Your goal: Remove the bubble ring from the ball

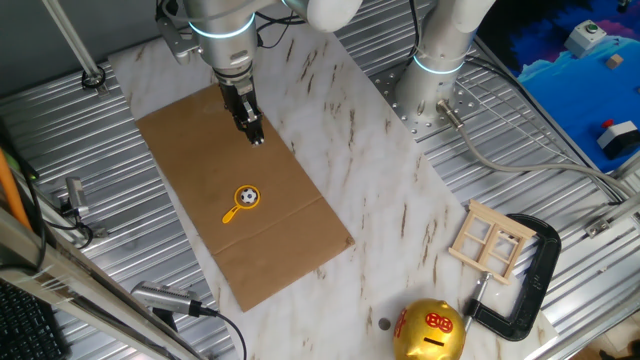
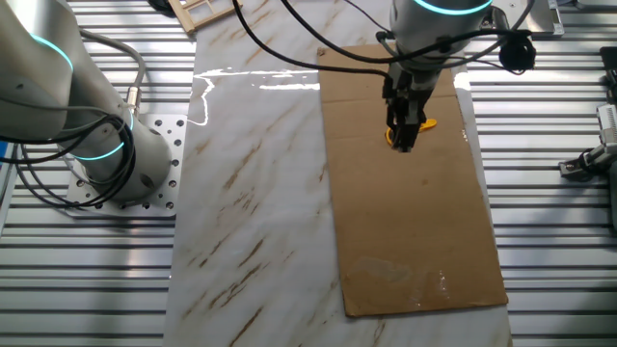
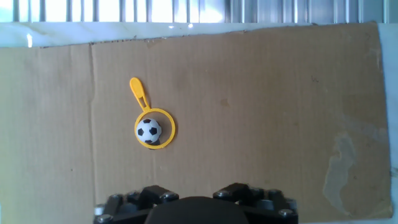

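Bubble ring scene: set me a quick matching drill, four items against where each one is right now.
Items:
1. ball
2. bubble ring
3. gripper
4. gold bank

Places:
A. flat on the cardboard, hoop encircling another item
B. on the marble, near the black clamp
C. above the cardboard, away from the hoop
D. inside the yellow hoop

Pairs: 1-D, 2-A, 3-C, 4-B

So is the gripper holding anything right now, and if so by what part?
Nothing is held. The gripper hangs apart from the bubble ring, which lies on the cardboard around the ball.
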You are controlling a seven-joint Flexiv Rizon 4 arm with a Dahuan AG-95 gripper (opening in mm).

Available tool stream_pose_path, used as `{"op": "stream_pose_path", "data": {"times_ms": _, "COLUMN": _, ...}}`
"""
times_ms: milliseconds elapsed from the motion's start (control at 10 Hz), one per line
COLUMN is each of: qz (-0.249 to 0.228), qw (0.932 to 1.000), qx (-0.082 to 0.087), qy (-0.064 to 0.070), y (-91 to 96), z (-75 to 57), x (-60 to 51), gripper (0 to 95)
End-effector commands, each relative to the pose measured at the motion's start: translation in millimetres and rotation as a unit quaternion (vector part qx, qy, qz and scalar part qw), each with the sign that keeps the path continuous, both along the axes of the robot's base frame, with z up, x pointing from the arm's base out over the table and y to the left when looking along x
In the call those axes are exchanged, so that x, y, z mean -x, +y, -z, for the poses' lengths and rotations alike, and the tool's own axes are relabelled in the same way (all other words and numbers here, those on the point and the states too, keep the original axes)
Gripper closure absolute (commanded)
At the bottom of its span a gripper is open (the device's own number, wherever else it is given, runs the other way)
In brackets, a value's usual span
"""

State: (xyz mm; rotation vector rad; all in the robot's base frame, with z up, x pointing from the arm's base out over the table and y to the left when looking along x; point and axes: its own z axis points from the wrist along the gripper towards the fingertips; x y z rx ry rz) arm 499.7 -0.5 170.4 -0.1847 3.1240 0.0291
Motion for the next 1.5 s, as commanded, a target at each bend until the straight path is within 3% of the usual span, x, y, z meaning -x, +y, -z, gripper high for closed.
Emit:
{"op": "stream_pose_path", "data": {"times_ms": 100, "qz": -0.126, "qw": 0.9918, "qx": -0.022, "qy": 0.000, "y": 0.5, "z": 0.4, "x": -0.3, "gripper": 95.0}}
{"op": "stream_pose_path", "data": {"times_ms": 500, "qz": -0.142, "qw": 0.9895, "qx": -0.028, "qy": -0.002, "y": 0.5, "z": 0.4, "x": -0.3, "gripper": 95.0}}
{"op": "stream_pose_path", "data": {"times_ms": 900, "qz": -0.144, "qw": 0.9891, "qx": -0.031, "qy": 0.006, "y": 0.5, "z": 0.4, "x": -0.3, "gripper": 95.0}}
{"op": "stream_pose_path", "data": {"times_ms": 1300, "qz": -0.153, "qw": 0.9875, "qx": -0.036, "qy": -0.003, "y": 0.5, "z": 0.4, "x": -0.3, "gripper": 95.0}}
{"op": "stream_pose_path", "data": {"times_ms": 1500, "qz": -0.148, "qw": 0.9883, "qx": -0.037, "qy": 0.000, "y": 0.5, "z": 0.4, "x": -0.3, "gripper": 95.0}}
